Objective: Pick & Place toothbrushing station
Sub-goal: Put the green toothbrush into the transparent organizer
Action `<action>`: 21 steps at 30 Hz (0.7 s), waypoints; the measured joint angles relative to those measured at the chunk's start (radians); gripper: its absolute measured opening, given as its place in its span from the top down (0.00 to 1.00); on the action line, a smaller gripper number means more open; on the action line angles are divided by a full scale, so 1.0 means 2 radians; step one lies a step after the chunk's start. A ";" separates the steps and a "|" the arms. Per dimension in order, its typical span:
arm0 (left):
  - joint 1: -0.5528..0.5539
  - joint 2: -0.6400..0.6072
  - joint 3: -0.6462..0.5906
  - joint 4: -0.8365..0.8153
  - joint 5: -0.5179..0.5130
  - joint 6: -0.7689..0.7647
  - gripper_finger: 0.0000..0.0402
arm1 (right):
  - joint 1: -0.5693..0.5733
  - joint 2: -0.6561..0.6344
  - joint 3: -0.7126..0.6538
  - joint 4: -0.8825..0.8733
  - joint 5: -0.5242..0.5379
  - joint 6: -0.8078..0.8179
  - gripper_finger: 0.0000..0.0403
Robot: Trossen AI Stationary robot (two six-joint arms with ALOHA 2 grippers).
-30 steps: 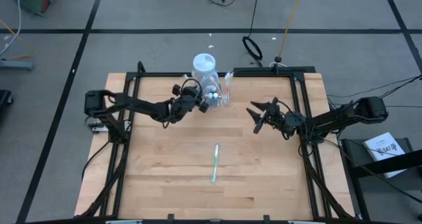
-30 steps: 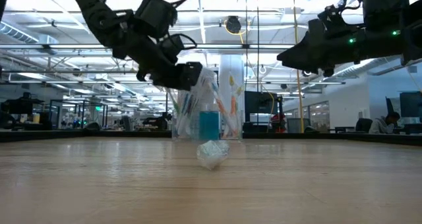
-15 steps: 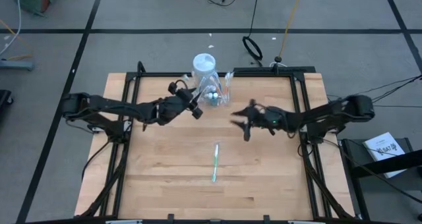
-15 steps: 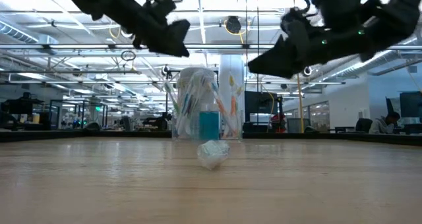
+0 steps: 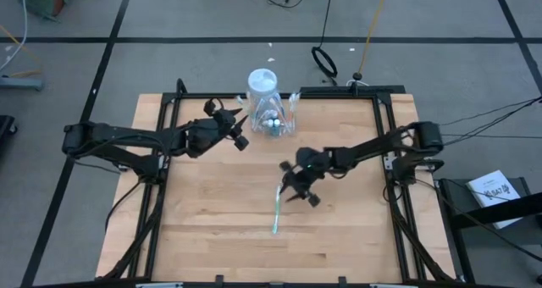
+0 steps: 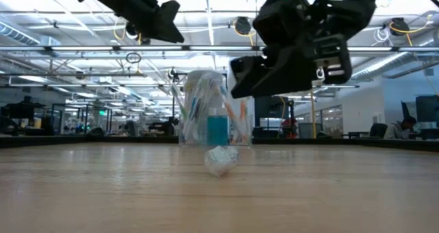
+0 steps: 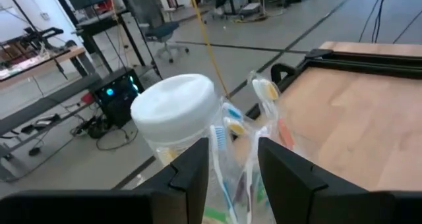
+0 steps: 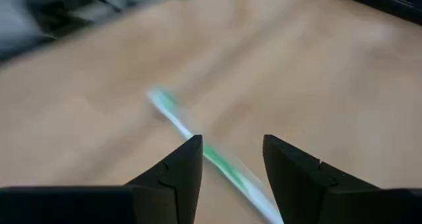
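A small clear cup (image 5: 280, 119) holding several pastel toothbrushes and teal white-capped tubes stands at the table's far edge, beside a taller clear jar (image 5: 262, 90) with a white lid. One green-and-white toothbrush (image 5: 276, 208) lies flat on the table's middle; it also shows in the right wrist view (image 8: 198, 145). My left gripper (image 5: 240, 132) is open in the air just left of the cup, whose brushes show in its wrist view (image 7: 239, 145). My right gripper (image 5: 296, 186) is open, above the loose toothbrush's far end, touching nothing.
Dark frame rails (image 5: 385, 152) run along the table's left, right and far sides. Bare wood lies around the loose toothbrush and toward the near edge. A white paper (image 5: 493, 186) lies off the table at the right.
My left gripper has drawn back from the cup toward the table's left and risen. My right gripper has swung from the right side toward the table's middle and near edge, ending above the loose toothbrush. The cup, jar and toothbrush have stayed in place.
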 joint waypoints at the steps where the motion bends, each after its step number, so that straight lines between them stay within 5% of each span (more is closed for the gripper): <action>1: 0.000 -0.006 0.000 -0.007 0.001 -0.002 0.66 | 0.004 0.013 0.011 0.000 -0.027 -0.003 0.63; 4: -0.004 -0.015 0.000 -0.032 0.009 -0.016 0.66 | 0.013 0.043 0.042 -0.007 -0.071 -0.013 0.63; 12: -0.014 -0.021 0.000 -0.108 0.016 -0.063 0.66 | 0.029 0.116 0.140 -0.136 -0.065 -0.015 0.63; 21: -0.025 -0.022 0.000 -0.067 0.016 -0.069 0.66 | 0.029 0.181 0.175 -0.149 -0.066 -0.052 0.63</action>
